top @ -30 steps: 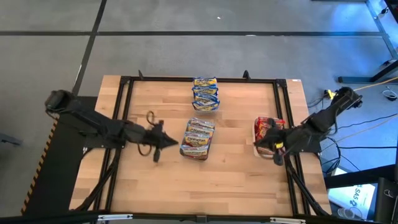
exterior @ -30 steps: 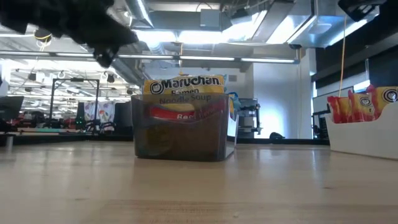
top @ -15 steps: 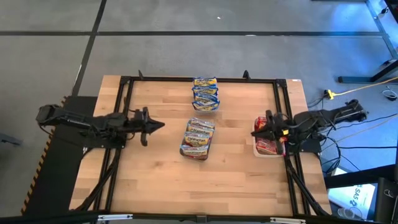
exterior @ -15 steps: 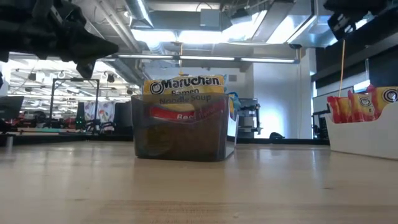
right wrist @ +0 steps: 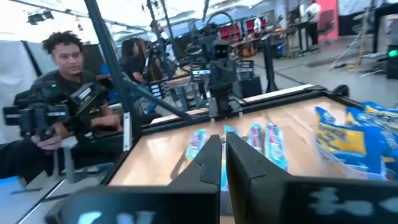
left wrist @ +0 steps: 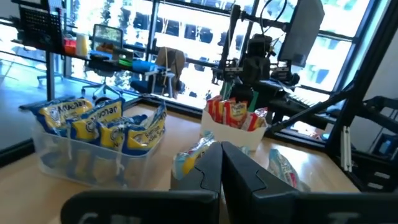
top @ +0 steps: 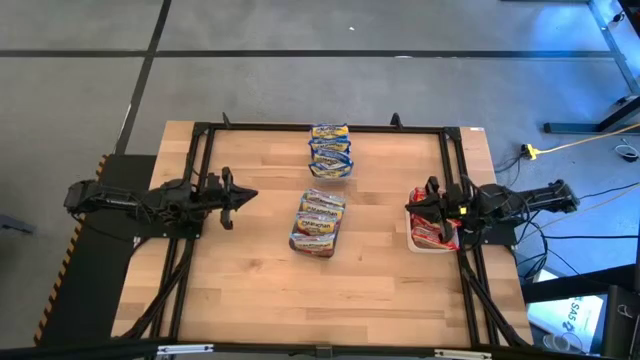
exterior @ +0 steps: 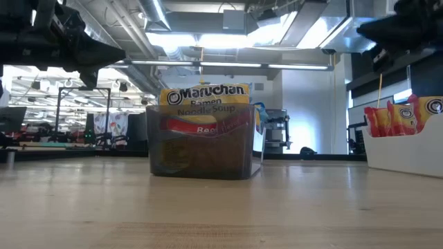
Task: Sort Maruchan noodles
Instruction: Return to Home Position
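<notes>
Clear tub [left wrist: 56,155], smoky tub [exterior: 201,149], white bin [exterior: 408,153]

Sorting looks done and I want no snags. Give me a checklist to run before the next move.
1. Left gripper shut and empty: ok.
2. Right gripper shut and empty: ok.
3. Right arm held well above the white bin and its red packs, low view: ok.
4. No packs lying loose on the table, high view: ok.
5. Packs in the smoky tub all of one kind: cannot tell.
</notes>
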